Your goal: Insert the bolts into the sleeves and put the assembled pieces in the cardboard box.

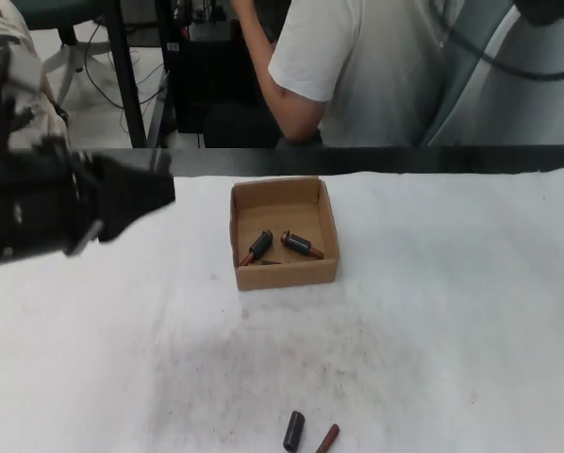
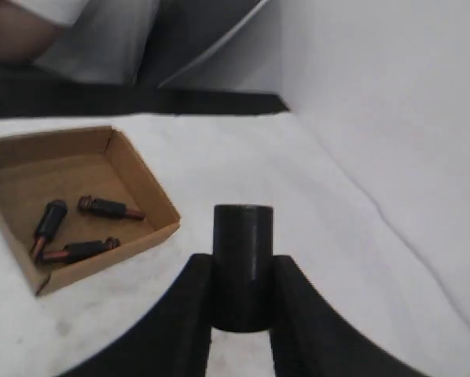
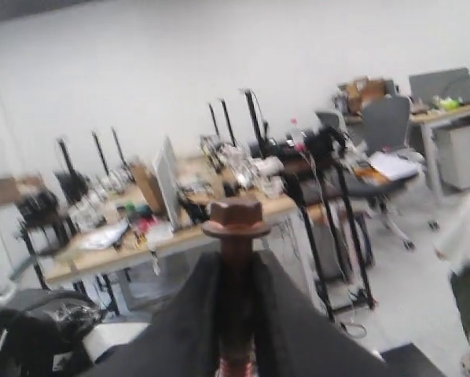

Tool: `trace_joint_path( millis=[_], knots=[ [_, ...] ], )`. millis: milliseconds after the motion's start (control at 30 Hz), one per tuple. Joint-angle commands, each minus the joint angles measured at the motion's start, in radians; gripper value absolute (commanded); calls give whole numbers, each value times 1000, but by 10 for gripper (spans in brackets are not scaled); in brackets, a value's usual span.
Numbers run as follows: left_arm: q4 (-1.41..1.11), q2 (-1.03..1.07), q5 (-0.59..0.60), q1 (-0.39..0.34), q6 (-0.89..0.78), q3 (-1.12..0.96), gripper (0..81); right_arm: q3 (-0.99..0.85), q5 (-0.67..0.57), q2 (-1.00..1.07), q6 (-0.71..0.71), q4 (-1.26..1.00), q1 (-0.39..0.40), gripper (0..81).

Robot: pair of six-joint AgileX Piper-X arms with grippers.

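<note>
so the left claw [image 2: 243, 269] is clamped on a black sleeve [image 2: 243, 232]. the sleeve's long axis runs across the fingers and its far end sticks free. it hangs over the white counter [image 2: 313, 204], with the cardboard box [image 2: 141, 169] off to one side and three assembled pieces [image 2: 78, 251] lying in it.

the right claw [image 3: 235, 275] is pinched on a bolt [image 3: 235, 224], hex head sticking out on one side of the fingers and threaded end on the other. it's aimed out at the room, not at the counter.

imo that's the whole thing here: the two long axes have to land on one line, and with the bolt held crosswise, its threaded end is free for that. can't tell how far apart the claws are.

a loose sleeve [image 1: 293, 430] and loose bolt [image 1: 327, 438] lie just beside each other at the counter's near edge.
</note>
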Motion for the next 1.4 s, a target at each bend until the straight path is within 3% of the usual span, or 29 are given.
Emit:
trace_joint_path(
  millis=[0,133,233,300,667,1033,1200,1367],
  knots=[
    [-118,-10,15,2,-94,18,3,27,6,-13,178,-209,-3,8],
    [-490,-3,5,1,-381,126,3,129,76,-13,360,-422,0,8],
    [-768,6,-5,1,-526,212,3,188,87,-13,367,-435,3,8],
    [-816,14,4,-4,-566,240,3,220,86,-13,367,-415,9,8],
    [-762,162,86,-151,-488,221,3,315,40,-13,131,-101,121,8],
    [-808,182,90,-160,-465,221,3,315,41,-13,126,-107,129,8],
    [-1056,182,-24,-160,-509,221,3,315,41,-13,122,-107,123,8],
    [-1072,182,-19,-160,-297,223,3,315,41,-13,126,-107,118,8]
  ],
)
